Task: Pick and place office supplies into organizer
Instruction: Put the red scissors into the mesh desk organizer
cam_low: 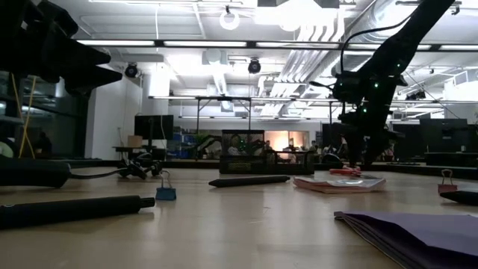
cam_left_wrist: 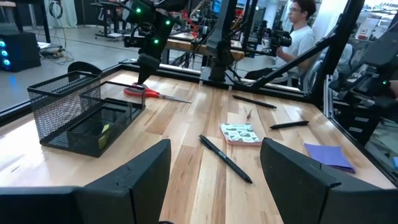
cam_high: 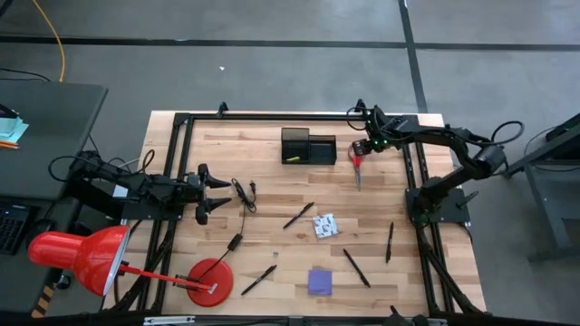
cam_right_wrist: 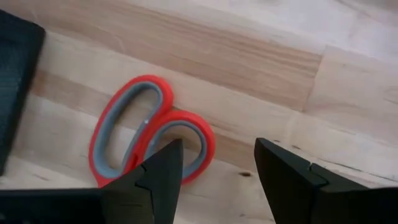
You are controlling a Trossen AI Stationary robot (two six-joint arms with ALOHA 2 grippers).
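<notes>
I see the wooden tabletop (cam_high: 272,263) with the red desk lamp (cam_high: 86,258) at its near left corner. My left arm lies stretched low over the left edge, its gripper (cam_high: 217,193) pointing toward the middle, fingers spread wide and holding nothing. My right arm reaches in from the right side with the elbow bent, wrist aimed downward at the far end; the right gripper (cam_high: 359,152) hovers just above the red-handled scissors (cam_right_wrist: 146,134), fingers partly apart with nothing between them. The scissors lie flat on the tabletop just beside the black organizer (cam_high: 307,147), which stands at the far edge with a small yellow piece (cam_left_wrist: 105,129) inside. The purple sticky-note pad (cam_high: 319,282) lies near the front edge, the white patterned packet (cam_high: 324,225) near the middle, and slim black pens (cam_high: 298,215) are scattered around them.
</notes>
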